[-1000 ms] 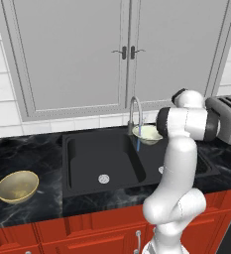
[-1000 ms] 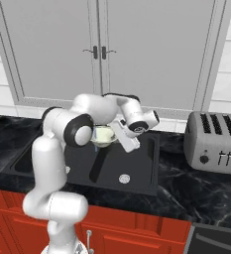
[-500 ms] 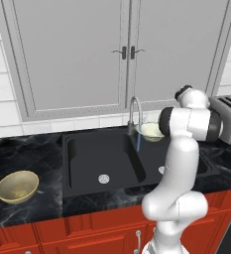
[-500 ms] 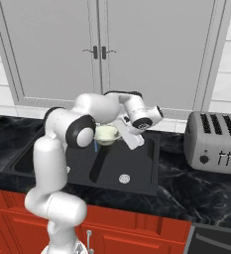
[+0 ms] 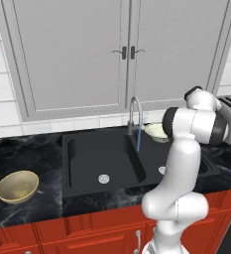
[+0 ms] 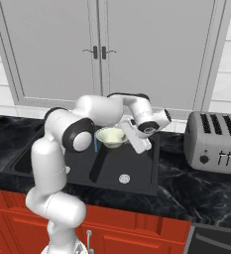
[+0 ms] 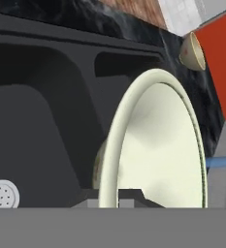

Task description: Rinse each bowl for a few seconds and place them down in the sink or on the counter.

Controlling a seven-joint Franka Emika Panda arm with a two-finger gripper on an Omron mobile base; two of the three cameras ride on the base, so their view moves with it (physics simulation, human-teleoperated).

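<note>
Pincer point(image 7: 109, 196) clamped on the rim of the pale cream bowl point(image 6: 110, 136), smooth and round, held over the matte black sink point(image 5: 97, 158) beside the curved steel faucet point(image 5: 133, 110), a thin blue stream just beside it. Tan bowl point(image 5: 17, 186) sits mouth-up on the glossy veined counter point(image 5: 23, 154).

matte black sink point(image 5: 97, 158), glossy veined marble counter point(image 5: 23, 208), steel faucet point(image 5: 133, 111)

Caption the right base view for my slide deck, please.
Arm holds the cream bowl beside the running faucet, above the sink.
</note>
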